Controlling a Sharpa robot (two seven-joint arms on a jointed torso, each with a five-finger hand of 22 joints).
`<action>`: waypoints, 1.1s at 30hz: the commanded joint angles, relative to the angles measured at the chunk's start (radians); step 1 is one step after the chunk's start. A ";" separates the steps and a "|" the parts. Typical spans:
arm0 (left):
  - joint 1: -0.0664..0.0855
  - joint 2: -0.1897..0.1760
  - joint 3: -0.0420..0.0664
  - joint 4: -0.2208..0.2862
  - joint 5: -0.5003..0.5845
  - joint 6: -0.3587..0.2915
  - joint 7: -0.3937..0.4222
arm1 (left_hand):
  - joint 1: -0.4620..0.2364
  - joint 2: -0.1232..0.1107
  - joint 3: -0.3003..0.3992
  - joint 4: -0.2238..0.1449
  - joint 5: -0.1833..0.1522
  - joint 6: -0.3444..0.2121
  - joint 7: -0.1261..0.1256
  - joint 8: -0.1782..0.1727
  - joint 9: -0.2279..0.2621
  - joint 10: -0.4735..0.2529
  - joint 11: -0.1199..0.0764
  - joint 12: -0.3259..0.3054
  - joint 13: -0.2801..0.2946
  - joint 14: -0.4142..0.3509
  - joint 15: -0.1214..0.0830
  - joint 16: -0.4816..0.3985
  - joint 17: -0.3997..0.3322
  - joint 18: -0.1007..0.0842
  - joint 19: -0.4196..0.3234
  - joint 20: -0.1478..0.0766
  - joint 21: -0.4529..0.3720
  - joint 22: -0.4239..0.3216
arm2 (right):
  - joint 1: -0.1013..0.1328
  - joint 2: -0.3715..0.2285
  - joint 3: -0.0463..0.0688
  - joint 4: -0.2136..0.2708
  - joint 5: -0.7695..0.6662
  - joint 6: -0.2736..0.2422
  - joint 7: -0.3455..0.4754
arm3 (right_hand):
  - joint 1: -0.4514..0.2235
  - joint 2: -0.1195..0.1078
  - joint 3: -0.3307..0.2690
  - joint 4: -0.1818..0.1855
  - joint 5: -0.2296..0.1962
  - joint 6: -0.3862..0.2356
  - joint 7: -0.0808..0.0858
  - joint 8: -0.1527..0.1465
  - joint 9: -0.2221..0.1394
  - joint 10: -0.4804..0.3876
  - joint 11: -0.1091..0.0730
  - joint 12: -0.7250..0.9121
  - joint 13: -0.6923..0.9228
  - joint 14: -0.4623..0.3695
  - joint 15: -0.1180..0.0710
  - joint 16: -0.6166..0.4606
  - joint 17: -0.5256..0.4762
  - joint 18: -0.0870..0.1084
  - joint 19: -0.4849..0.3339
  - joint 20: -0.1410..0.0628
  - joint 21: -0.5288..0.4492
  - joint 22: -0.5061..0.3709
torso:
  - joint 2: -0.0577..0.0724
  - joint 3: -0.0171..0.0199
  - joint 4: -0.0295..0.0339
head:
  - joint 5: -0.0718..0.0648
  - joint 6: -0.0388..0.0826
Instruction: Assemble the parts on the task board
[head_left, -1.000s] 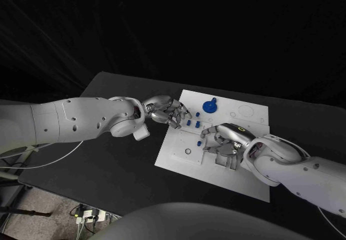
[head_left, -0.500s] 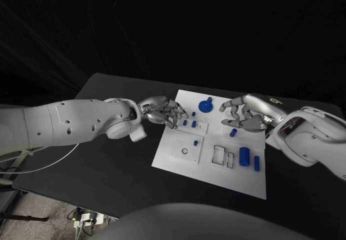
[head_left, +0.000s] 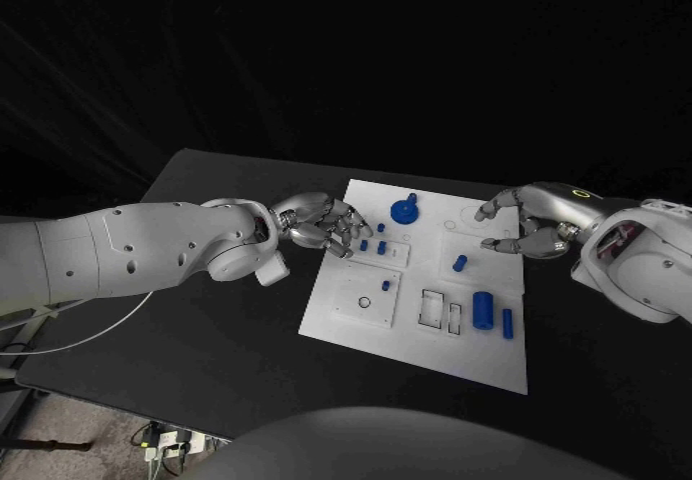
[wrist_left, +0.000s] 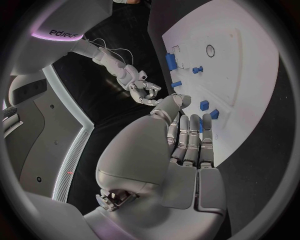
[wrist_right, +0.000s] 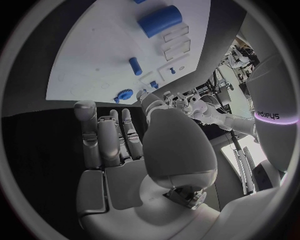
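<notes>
Left robot hand (head_left: 325, 222) curled over task board (head_left: 418, 340) edge (grip unclear), right robot hand (head_left: 531, 222) empty, spread

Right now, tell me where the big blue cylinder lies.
In the head view, the big blue cylinder lies on the task board, right part, between the rectangular slots and a thin blue pin.

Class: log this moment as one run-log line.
left robot hand: open, at white task board edge | right robot hand: open, far corner | blue parts: unheld
</notes>
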 joint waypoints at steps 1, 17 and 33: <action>0.000 0.002 0.000 0.000 0.000 -0.006 0.017 | -0.008 0.002 0.000 0.004 -0.003 -0.003 0.005 0.005 0.000 0.007 0.001 -0.004 -0.001 0.006 -0.001 -0.005 -0.001 0.007 0.000 0.006 0.005 0.021 | -0.015 0.017 0.000 -0.024 -0.046 0.069 -0.035 | 0.010 0.002 0.003 -0.011 0.047 -0.006 -0.002 -0.002 -0.007 0.048 -0.004 0.024 -0.003 0.003 0.001 0.008 0.036 0.002 0.016 0.002 0.014 0.016 | 0.001 0.0006 0.0009 | -0.002 0.000; 0.000 0.002 0.000 0.000 0.000 0.000 0.015 | -0.007 0.006 0.002 0.006 -0.006 -0.001 0.007 0.009 -0.001 0.010 0.002 -0.004 -0.004 0.008 0.000 -0.006 -0.004 0.007 0.002 0.007 0.005 0.020 | -0.070 0.071 0.000 -0.090 -0.036 0.068 -0.002 | -0.021 -0.024 -0.069 0.065 -0.112 -0.048 0.012 -0.001 -0.022 0.092 -0.014 0.069 -0.009 0.036 -0.001 0.052 0.045 -0.010 0.075 0.000 0.067 0.053 | -0.001 -0.0016 0.0016 | -0.004 0.000; 0.000 -0.003 0.000 0.002 0.000 0.007 0.010 | -0.009 0.007 0.002 0.008 -0.010 -0.002 0.008 0.011 -0.002 0.013 0.004 -0.004 -0.007 0.010 0.002 -0.007 -0.006 0.007 0.003 0.009 0.004 0.019 | -0.102 0.122 0.000 -0.116 -0.015 0.034 0.033 | 0.041 0.001 -0.002 0.012 0.088 -0.021 0.027 0.012 -0.033 0.168 -0.032 0.116 -0.006 0.056 -0.010 0.080 0.053 -0.022 0.122 -0.009 0.128 0.091 | 0.001 -0.0014 0.0022 | -0.005 0.000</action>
